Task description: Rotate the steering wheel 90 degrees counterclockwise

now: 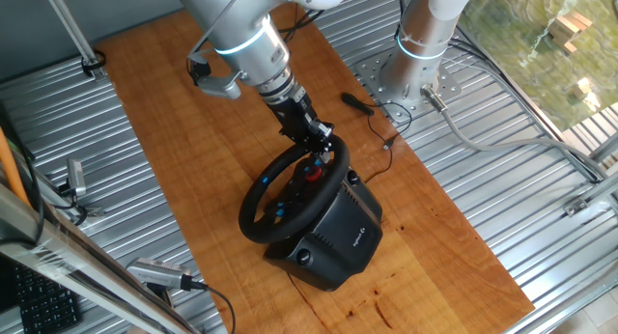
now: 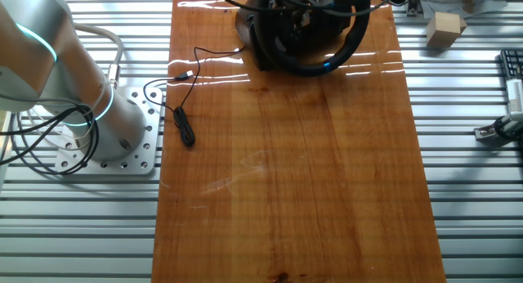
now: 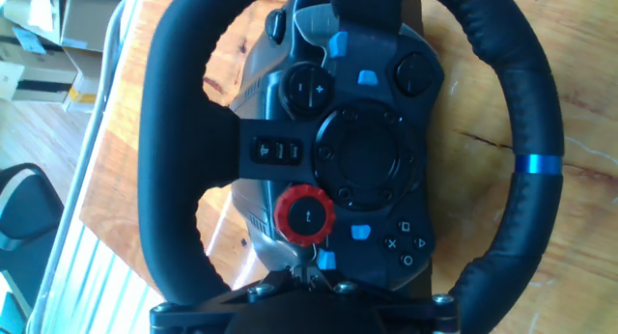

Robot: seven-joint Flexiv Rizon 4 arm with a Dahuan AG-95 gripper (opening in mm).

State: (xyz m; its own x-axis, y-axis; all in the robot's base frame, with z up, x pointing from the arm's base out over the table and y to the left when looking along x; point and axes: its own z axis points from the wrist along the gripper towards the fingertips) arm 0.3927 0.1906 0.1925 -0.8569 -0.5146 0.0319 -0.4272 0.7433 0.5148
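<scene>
Steering wheel (image 1: 294, 192) sits directly under the gripper (image 1: 323, 141), on its boxy base (image 1: 333, 239). Gripper at the rim (image 3: 521, 102) top; clamped or not, can't tell. Rim looks stiff, padded, grippy; base heavy. Probably best to grab the rim, not the hub (image 3: 352, 160).

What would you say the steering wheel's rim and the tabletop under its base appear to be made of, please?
The steering wheel rim looks wrapped in black leather or leatherette: matte, finely grained, with a blue band. Its hub seems moulded plastic. The tabletop looks like varnished wood, with reddish grain lines and glossy reflections.
</scene>
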